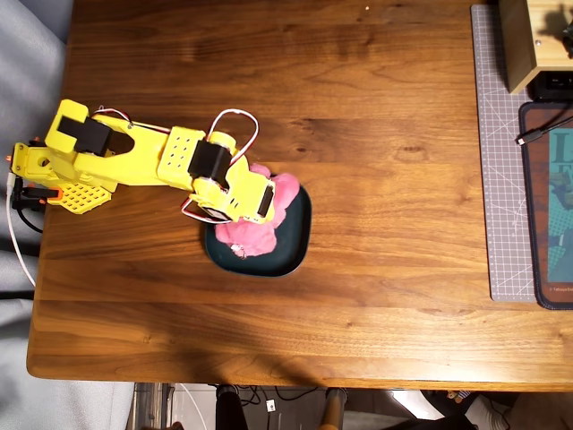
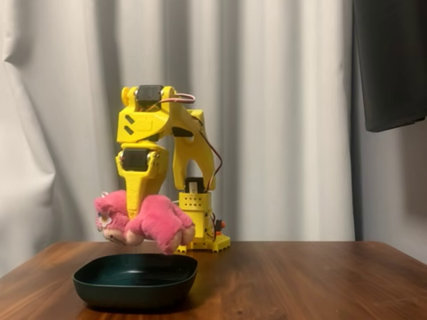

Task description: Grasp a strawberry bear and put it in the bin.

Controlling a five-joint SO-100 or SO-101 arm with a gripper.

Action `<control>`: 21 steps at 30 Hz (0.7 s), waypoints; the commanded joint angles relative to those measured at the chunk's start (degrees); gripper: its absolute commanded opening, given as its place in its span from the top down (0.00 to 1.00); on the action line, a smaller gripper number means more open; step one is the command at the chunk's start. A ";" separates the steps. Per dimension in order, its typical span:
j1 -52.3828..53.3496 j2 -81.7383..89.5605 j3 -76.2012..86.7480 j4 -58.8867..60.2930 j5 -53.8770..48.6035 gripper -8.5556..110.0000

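The strawberry bear (image 2: 155, 223) is a fluffy bright-pink plush. It hangs in the air just above the bin, clear of it, in the fixed view. The yellow gripper (image 2: 138, 212) points down and is shut on the bear's middle. In the overhead view the bear (image 1: 261, 218) shows partly under the gripper (image 1: 253, 204), over the bin's upper half. The bin (image 2: 135, 282) is a shallow dark teal dish on the wooden table; in the overhead view its rim (image 1: 288, 255) shows below and right of the bear. The fingertips are hidden in the plush.
The arm's yellow base (image 1: 54, 161) sits at the table's left edge in the overhead view. A grey cutting mat (image 1: 503, 179) and a dark pad (image 1: 548, 206) lie along the right edge, with a wooden box (image 1: 524, 40) at top right.
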 commanded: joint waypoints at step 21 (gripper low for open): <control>0.79 12.39 1.76 3.78 -0.35 0.93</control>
